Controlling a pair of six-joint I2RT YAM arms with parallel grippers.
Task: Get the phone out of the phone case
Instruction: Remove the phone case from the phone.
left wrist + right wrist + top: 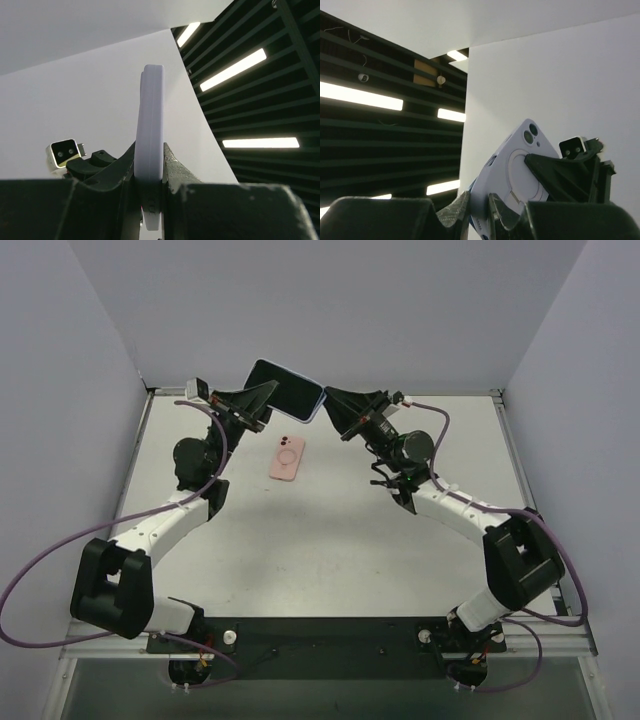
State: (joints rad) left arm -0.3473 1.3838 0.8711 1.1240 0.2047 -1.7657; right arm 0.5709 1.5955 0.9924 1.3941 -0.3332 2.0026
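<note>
A phone with a dark screen, in a lavender case (287,388), is held in the air above the far middle of the table. My left gripper (262,400) is shut on its left end; in the left wrist view the case's edge (150,125) stands upright between the closed jaws of this gripper (150,172). My right gripper (335,406) is shut on the right end. The right wrist view shows the case's back (512,167), with two lenses and a ring, its lower corner pinched in that gripper (481,210). A thin blue strip shows along the case's left edge.
A pink case or phone (287,458) with a ring on its back lies flat on the white table (330,540), just below the held phone. Grey walls enclose the table on three sides. The left gripper's finger (565,175) crosses the case's back in the right wrist view.
</note>
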